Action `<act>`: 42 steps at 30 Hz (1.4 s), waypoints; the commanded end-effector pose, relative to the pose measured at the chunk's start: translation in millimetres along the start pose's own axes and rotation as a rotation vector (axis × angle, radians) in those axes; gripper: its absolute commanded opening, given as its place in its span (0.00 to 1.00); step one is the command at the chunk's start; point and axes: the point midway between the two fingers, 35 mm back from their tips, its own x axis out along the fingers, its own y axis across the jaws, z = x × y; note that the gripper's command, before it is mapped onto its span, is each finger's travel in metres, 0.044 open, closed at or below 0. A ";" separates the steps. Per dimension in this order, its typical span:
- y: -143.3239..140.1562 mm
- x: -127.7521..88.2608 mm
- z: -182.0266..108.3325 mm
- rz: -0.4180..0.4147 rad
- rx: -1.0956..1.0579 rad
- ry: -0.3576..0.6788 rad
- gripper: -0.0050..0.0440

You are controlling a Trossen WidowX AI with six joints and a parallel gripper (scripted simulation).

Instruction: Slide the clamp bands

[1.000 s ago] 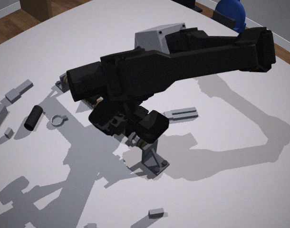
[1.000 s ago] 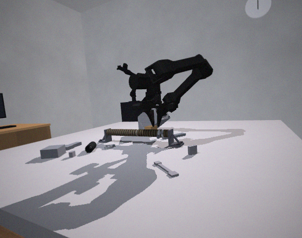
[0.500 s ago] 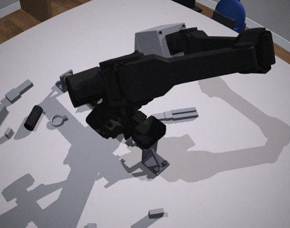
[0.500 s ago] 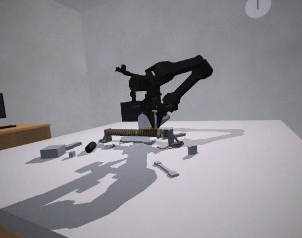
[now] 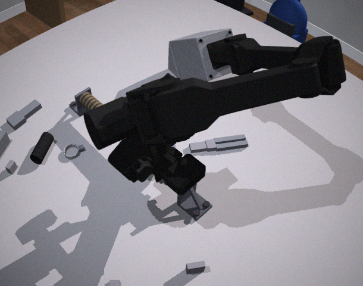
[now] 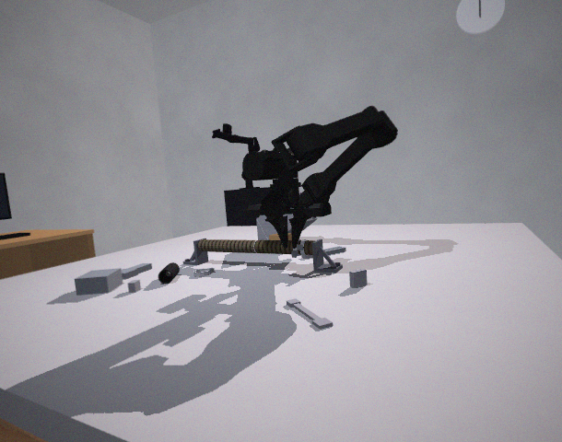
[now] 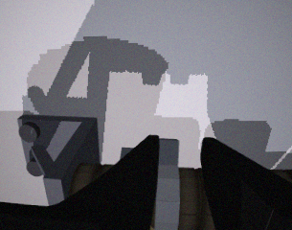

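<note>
The ribbed tan hose [image 5: 91, 101] [image 6: 228, 246] [image 7: 190, 196] runs straight between two grey end brackets; in the top view the arm hides most of it. My gripper [image 6: 290, 246] [image 7: 179, 146] is over the hose near one bracket, its fingers partly closed with a gap between them. One steel clamp band [image 7: 168, 196] stands between the fingertips, close against the left one, with bare hose between it and the right one. Behind the left finger the lug of the other band [image 7: 127, 150] shows; the rest of it is hidden. The mender inside the hose is not visible.
The near bracket [image 5: 194, 204] [image 6: 321, 254] [image 7: 64, 158] stands just left of the fingers in the wrist view. The far bracket [image 5: 78, 107] [image 6: 199, 251] holds the other end. A black cylinder [image 5: 41, 148] [image 6: 168, 273], a loose ring clamp [image 5: 65, 151] and grey blocks lie around.
</note>
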 end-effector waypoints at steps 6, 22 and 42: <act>1.6 13.5 -1.3 0.004 0.001 -0.002 0.29; 1.1 18.1 -0.8 0.003 0.001 0.000 0.16; -11.5 18.8 -1.0 0.003 0.001 0.001 0.10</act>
